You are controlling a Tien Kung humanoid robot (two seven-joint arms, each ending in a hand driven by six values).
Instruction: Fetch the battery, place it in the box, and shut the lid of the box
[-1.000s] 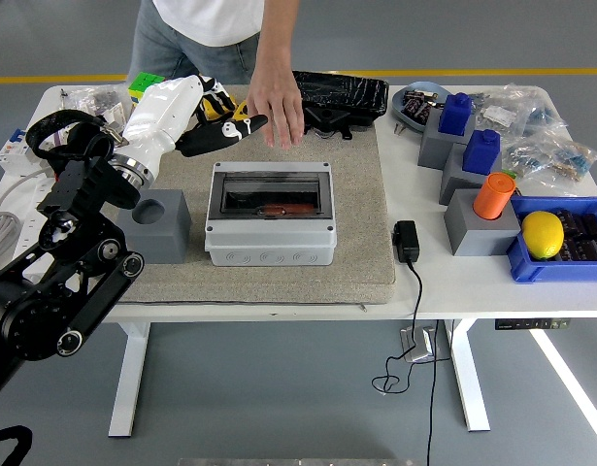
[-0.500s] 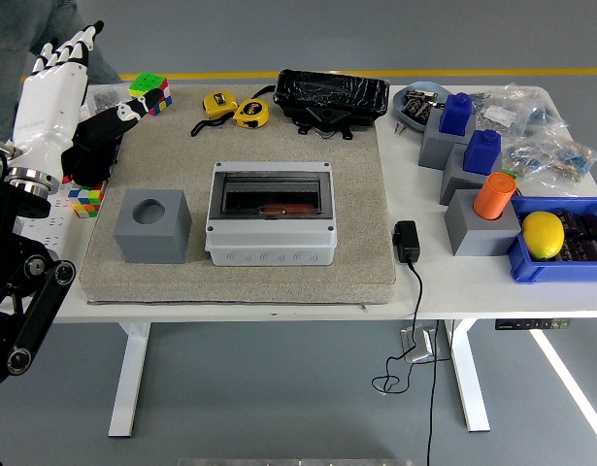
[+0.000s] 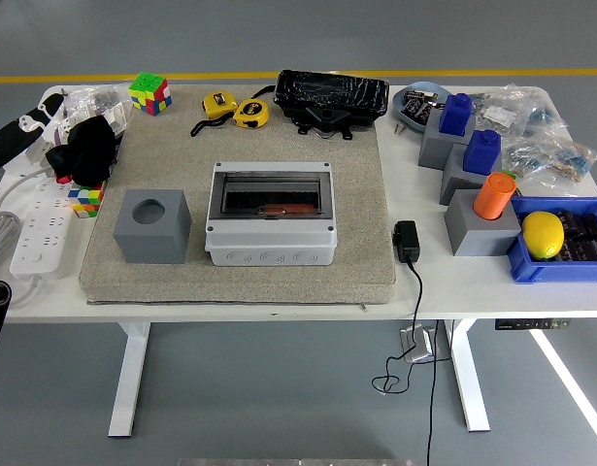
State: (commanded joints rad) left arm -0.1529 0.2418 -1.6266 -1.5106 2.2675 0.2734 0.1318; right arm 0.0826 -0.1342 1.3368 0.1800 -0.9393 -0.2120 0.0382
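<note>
Box (image 3: 270, 216) on the surface (image 3: 453, 277), lid shut over a reddish battery (apparently), the left robot hand (image 3: 80, 146) having withdrawn leftward, grip state indiscernible.

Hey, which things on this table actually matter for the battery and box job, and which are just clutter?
For the job: grey box, its clear lid down.

Just lying about: grey cube block, Rubik's cube, yellow tape measures, black bag, orange cup, lemon, power strip.

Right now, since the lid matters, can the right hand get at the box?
Probably not yet: no right hand shows in view. The box itself sits unobstructed on the mat, nothing on its lid.
</note>
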